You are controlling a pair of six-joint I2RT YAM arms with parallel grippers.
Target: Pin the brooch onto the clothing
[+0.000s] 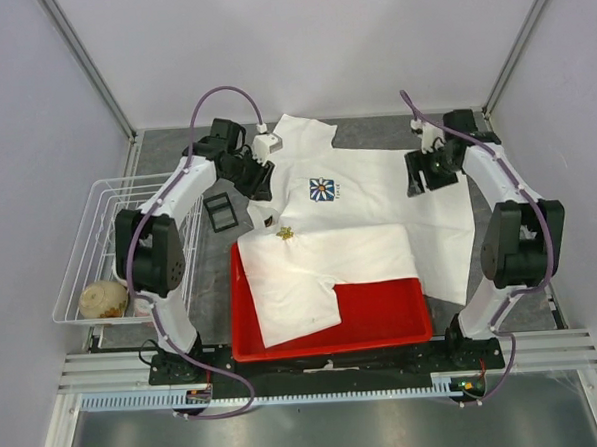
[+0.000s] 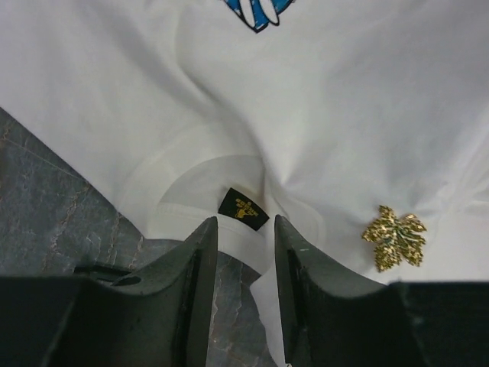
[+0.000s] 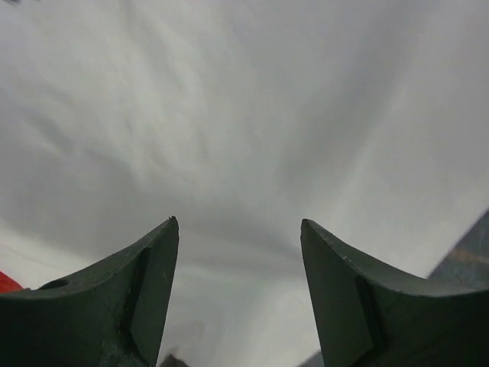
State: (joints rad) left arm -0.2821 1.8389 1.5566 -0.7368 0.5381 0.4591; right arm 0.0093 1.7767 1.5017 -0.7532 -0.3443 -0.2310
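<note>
Seen from above, a white T-shirt [image 1: 377,194] lay spread across a grey table [image 1: 175,150], its near part folded over a red tray [image 1: 383,314]. A blue square daisy print [image 1: 323,190] sat on the chest. The brooch [image 1: 285,232], a tiny gold leaf-shaped ornament, rested on the shirt below and slightly left of the print, at the far edge of the folded part. Whether it was pinned through the cloth could not be told.

The left gripper [image 1: 259,177] hovered at the shirt's left edge, near the collar. A small black square tray [image 1: 220,212] lay on the table just beside that edge, and a white wire basket [image 1: 84,230] stood farther left, holding a round beige object [image 1: 102,299].

In the left wrist view, the left gripper [image 2: 244,222] was released, its jaws parted with nothing between them. A black neck label [image 2: 243,208] showed in the gap. The brooch [image 2: 395,237] lay to the right of the fingers [image 2: 294,264], apart from them.

The right gripper [image 1: 423,175] hung over the shirt's right side. In the right wrist view it [image 3: 237,225] was also released, jaws spread wide above plain white cloth [image 3: 244,115], grasping nothing.
</note>
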